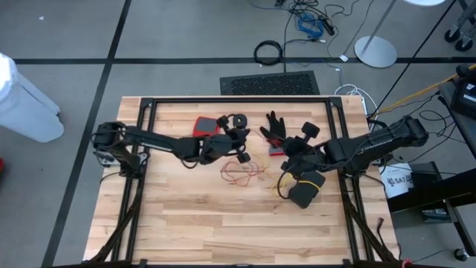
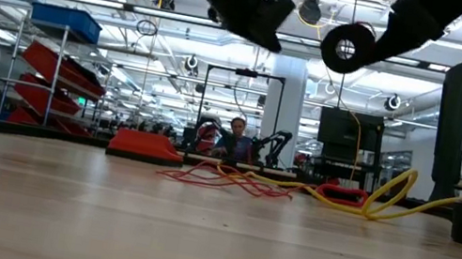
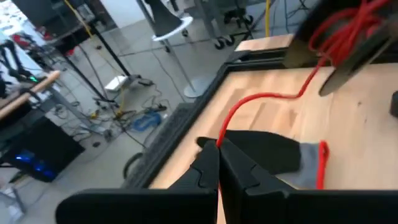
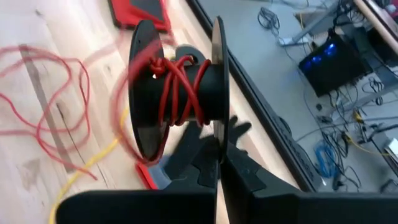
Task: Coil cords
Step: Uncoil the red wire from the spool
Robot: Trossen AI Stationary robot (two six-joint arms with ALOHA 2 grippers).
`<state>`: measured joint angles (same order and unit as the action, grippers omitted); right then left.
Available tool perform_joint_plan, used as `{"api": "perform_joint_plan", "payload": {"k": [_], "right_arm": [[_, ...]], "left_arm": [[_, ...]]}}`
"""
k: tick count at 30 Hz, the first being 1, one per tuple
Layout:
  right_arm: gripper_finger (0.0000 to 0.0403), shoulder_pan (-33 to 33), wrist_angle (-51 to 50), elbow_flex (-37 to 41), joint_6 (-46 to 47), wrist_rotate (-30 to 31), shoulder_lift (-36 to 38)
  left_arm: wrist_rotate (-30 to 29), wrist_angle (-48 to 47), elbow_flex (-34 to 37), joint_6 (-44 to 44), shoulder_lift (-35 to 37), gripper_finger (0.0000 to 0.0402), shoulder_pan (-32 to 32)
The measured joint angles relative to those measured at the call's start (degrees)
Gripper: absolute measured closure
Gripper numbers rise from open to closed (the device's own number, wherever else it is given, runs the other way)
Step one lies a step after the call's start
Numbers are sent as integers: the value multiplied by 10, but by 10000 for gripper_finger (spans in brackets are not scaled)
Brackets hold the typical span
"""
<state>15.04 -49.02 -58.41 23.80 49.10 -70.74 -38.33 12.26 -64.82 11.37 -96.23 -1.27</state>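
Wooden bench (image 1: 223,216), busy workshop behind. Right tool (image 4: 219,163) is clenched on the black reel (image 4: 180,87), held up so the red cord (image 1: 242,173) winds on; left tool (image 3: 217,163) probably pinches that cord beside the reel, for tension.

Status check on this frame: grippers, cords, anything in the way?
Left gripper shut on red cord. Right gripper shut on reel, partly wound. Loose red and yellow cord on table; glove nearby.

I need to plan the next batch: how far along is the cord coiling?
Done: a few turns of red cord sit on the black reel. In hand: the right tool is shut on that reel, the left tool shut on the cord. Left: loose red loops and the yellow cord still lie on the table.
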Motion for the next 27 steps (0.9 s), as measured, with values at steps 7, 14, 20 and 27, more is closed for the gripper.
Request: {"api": "perform_joint_plan", "payload": {"k": [7,14,20,27], "right_arm": [[403,-5,-29,0,26,2,0],[403,-36,56,0,-28,19,0],[403,-42,92,0,-65,25,0],[403,-41,110,0,-83,48,0]], "left_arm": [[33,5,0,-3,57,402,-33],[126,49,-1,-7,37,402,-82],[52,-24,0,-8,-11,402,-95],[-27,-122,0,-35,-54,402,-55]]}}
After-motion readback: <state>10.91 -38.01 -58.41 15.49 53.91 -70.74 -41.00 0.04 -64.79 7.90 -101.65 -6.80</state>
